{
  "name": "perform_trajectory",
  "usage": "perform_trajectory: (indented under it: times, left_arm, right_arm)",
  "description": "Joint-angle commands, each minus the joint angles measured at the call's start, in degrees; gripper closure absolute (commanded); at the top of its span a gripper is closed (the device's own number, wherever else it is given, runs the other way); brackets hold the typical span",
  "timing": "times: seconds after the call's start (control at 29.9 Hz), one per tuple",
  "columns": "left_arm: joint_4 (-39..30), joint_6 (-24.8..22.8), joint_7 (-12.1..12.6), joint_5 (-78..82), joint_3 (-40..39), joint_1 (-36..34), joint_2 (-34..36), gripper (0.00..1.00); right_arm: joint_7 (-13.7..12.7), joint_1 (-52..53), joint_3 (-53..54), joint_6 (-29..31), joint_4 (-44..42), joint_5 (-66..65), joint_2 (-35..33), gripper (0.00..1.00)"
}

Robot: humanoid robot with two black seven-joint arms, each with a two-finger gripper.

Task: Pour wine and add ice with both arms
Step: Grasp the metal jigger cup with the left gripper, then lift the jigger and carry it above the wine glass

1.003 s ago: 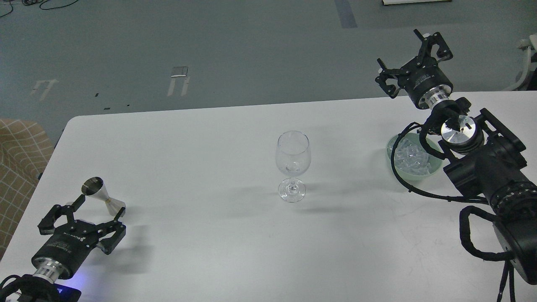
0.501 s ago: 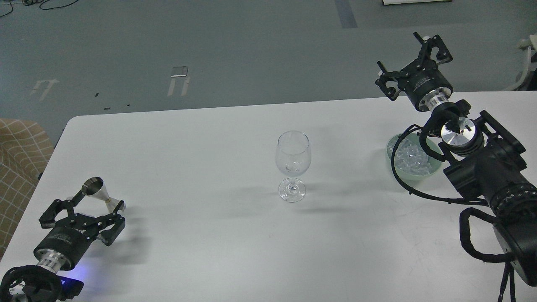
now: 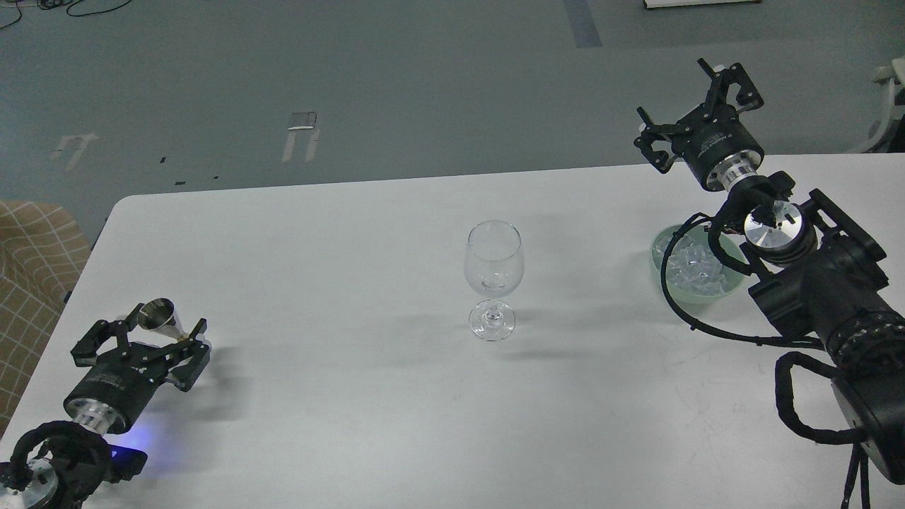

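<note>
Left gripper point(image 3: 145, 331) spread wide around the upright steel jigger point(image 3: 164, 319), nothing clamped; right gripper point(image 3: 696, 106) gaping empty, high beyond the ice bowl point(image 3: 659, 263).

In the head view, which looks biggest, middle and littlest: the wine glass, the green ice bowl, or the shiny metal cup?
1. Wine glass: biggest, the tallest by far.
2. Green ice bowl: clearly wider, but partly hidden behind the right arm, so unsure against the glass.
3. Shiny metal cup: littlest, though nearer the camera.
</note>
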Motion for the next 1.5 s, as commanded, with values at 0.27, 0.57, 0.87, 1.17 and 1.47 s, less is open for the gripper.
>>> perform_trajectory:
  times: [0.27,0.57,0.87,1.17,1.47]
  left_arm:
    - [3.34,-2.56,0.05,-0.12,0.11,-0.72,0.00,0.55]
    - [3.34,-6.60,0.22,-0.39,0.20,-0.72,-0.18,0.75]
    - [3.34,-7.22,0.22,-0.47,0.02,-0.63,-0.97,0.83]
    - [0.88,-7.22,1.98,-3.46,0.02,-0.54,-0.53,0.87]
    - [0.09,-6.25,3.35,-3.64,0.38,-3.79,0.17,0.90]
  right_arm:
    - [0.09,-0.29,0.00,-0.17,0.14,-0.04,-0.01,0.00]
    - [0.09,-0.38,0.00,-0.17,0.05,-0.21,-0.01,0.00]
    - [0.09,-1.00,0.00,-0.17,0.05,-0.39,-0.01,0.00]
    - [0.09,-1.00,-0.09,-0.17,0.23,-0.39,-0.80,0.00]
    - [0.09,-0.91,-0.17,-0.17,0.32,-0.39,-0.89,0.00]
